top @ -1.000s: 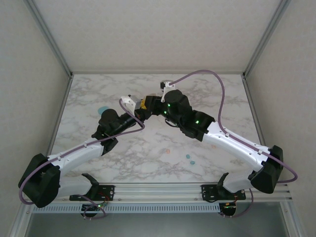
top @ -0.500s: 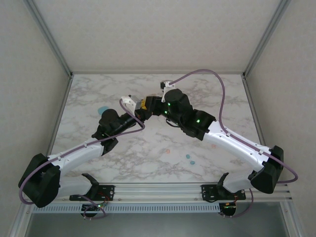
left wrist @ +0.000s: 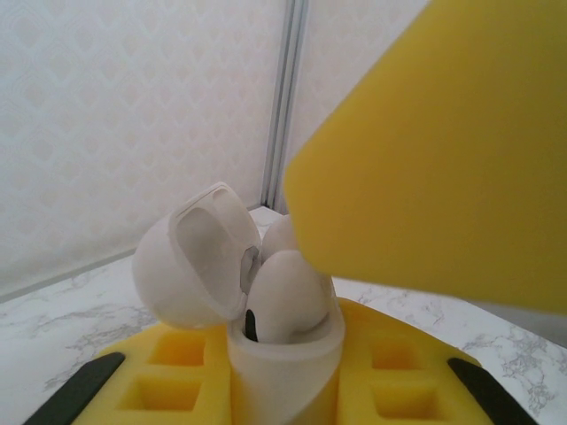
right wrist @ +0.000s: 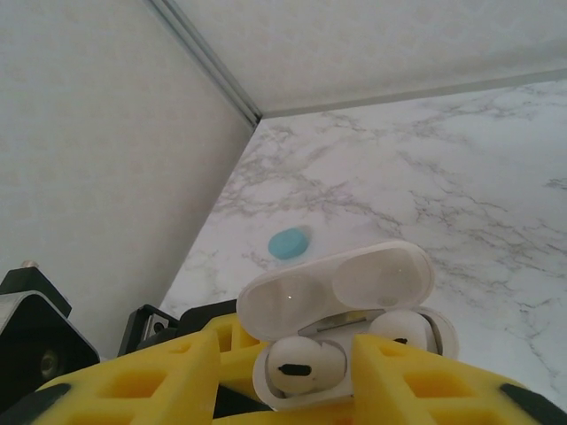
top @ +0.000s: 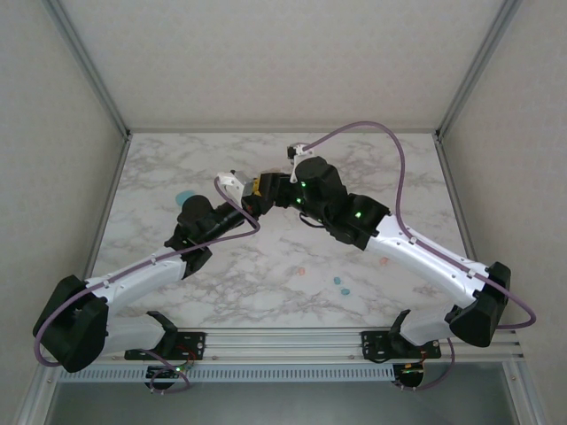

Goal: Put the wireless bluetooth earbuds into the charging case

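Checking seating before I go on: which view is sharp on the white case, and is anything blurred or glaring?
Right wrist: white case and both earbuds in it sharp, no glare. Left wrist: case fairly sharp, but an out-of-focus yellow shape covers the upper right. Top external: even light, earbuds can't be made out.
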